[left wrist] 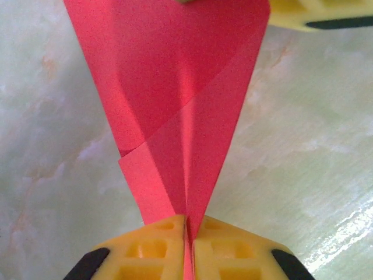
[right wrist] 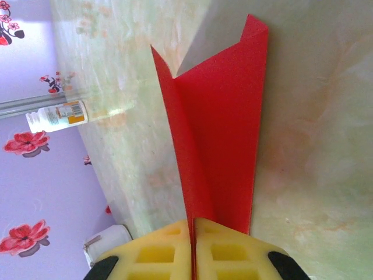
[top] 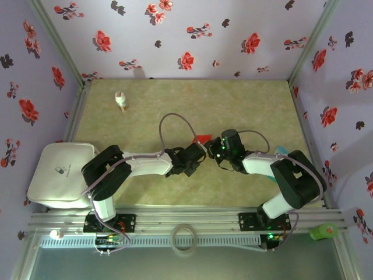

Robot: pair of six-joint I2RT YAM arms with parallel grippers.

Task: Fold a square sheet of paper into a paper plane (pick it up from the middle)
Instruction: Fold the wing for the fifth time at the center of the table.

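Note:
The square sheet of paper (left wrist: 175, 87) is bright red and folded into a narrow, creased shape that tapers toward my left gripper (left wrist: 189, 220). That gripper's yellow fingers (left wrist: 151, 245) are shut on its narrow end. From the other side my right gripper (right wrist: 193, 221) is shut on the centre crease of the same red paper (right wrist: 224, 134), whose flaps spread above the table. In the top view both grippers meet at mid-table, the left gripper (top: 197, 151) and the right gripper (top: 213, 146), with a small red corner of the paper (top: 203, 139) showing between them.
A small white bottle (top: 122, 101) with an orange band stands at the back left. A white box (top: 61, 174) lies at the near left edge. A teal card (top: 281, 151) peeks out beside the right arm. Flowered walls enclose the table on three sides.

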